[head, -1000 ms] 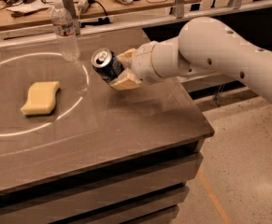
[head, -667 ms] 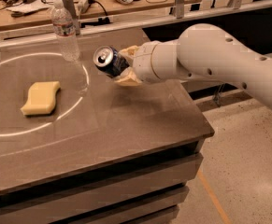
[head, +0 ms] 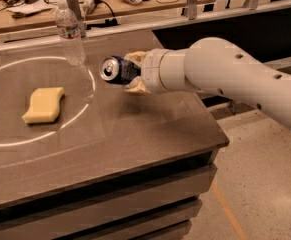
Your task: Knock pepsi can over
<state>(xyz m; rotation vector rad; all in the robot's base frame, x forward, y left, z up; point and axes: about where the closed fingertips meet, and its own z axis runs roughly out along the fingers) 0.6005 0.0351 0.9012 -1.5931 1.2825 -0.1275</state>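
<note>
The beige-fingered gripper, on a smooth white rounded arm, pinches the small blue aluminium pepsi can from above and below. The can lies sideways over the dark matte bench, silver top facing left, its rear hidden between the fingers. It does not touch the bench. A clear plastic water bottle stands near it, and a yellow wavy sponge lies further left.

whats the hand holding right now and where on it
The hand holds the can by its blue side, near the base end, tipped sideways over the table.
</note>
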